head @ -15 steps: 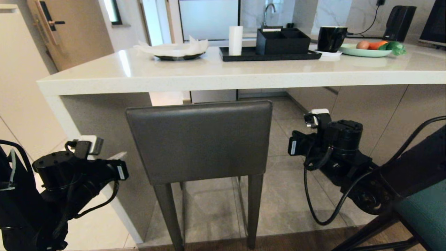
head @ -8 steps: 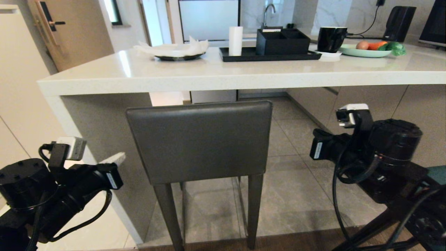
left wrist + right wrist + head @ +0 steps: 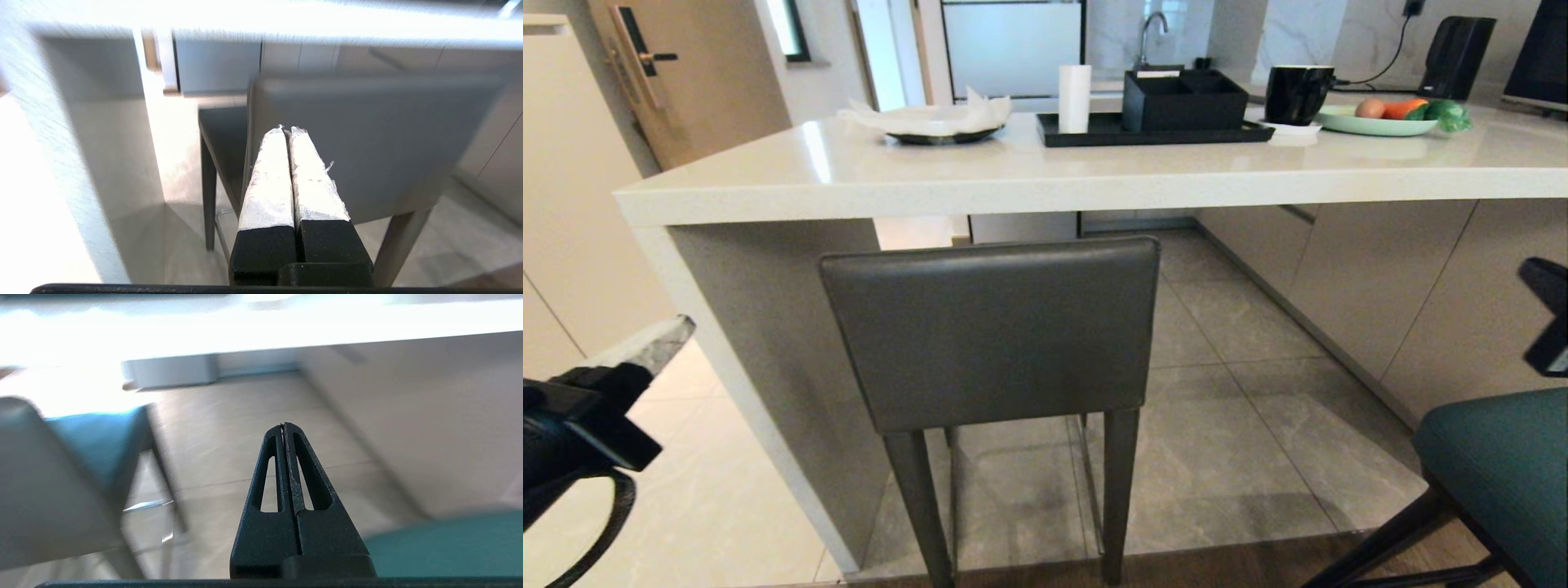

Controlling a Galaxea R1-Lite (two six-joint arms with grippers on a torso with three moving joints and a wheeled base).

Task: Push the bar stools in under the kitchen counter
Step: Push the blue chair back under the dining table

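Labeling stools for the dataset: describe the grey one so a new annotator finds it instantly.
Start at the kitchen counter, the long white slab. Below its front edge, near the left end, stands the grey stool, back toward the camera. Unlike the teal stool at lower right, it is boxy, with a flat rectangular back and square grey legs.

floor: large grey stone-look tiles (image 3: 1225, 384) with thin grout lines, glossy, catching soft reflections; a strip of dark wood flooring (image 3: 1225, 563) along the near edge. paler cream tiles (image 3: 711, 490) at the left. wall, left: beige door (image 3: 698, 73) with a dark lever handle (image 3: 645, 55); plain cream panel (image 3: 564, 204) nearer. rear: glossy pale fridge, bright daylight reflected in it; chrome tap (image 3: 1150, 28) before marble-veined wall (image 3: 1307, 33). right: row of flat taupe cabinet fronts (image 3: 1388, 278), handleless. far right corner: black appliance (image 3: 1458, 49) with cord to a wall socket; dark screen edge (image 3: 1543, 53).
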